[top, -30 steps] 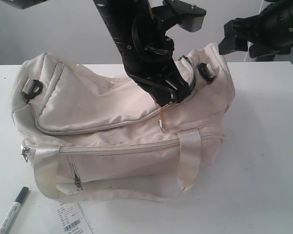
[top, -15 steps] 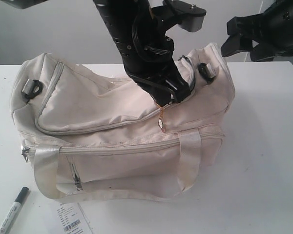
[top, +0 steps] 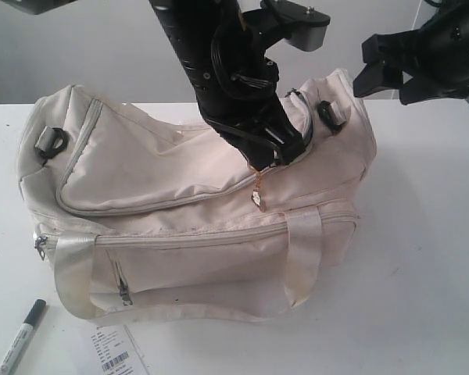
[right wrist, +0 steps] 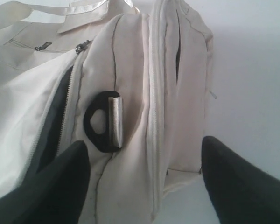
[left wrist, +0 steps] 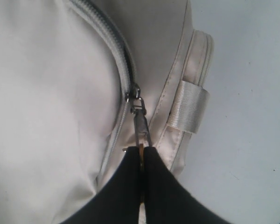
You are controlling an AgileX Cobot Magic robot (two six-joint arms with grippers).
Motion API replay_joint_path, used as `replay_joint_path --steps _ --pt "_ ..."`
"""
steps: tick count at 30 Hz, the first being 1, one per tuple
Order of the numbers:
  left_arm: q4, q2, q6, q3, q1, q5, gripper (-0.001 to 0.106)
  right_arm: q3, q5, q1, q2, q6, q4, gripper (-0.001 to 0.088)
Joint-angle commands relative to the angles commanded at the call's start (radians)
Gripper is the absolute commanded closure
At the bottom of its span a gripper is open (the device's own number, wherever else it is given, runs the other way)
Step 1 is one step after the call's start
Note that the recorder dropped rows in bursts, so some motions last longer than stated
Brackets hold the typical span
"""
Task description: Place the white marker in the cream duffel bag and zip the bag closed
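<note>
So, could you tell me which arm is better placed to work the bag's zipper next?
Left. The left gripper is shut on the zipper pull of the cream duffel bag, while the right gripper hangs open off the bag's end, gripping nothing.

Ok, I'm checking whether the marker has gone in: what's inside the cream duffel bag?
Through the open stretch of zipper on the cream duffel bag only dark lining shows; the fabric covers the rest of the interior. The white marker lies outside, on the table.
</note>
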Motion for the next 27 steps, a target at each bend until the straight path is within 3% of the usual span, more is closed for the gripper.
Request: replay_joint_path --steps 21,27 --pt "0.000 0.000 0.002 0.000 0.000 0.000 0.105 0.013 -0.009 0.002 0.052 -0.009 0.113 0.0233" --pt "0.000 0.000 0.019 0.000 0.000 0.000 0.105 0.013 0.045 0.002 0.052 -0.087 0.258 0.0233"
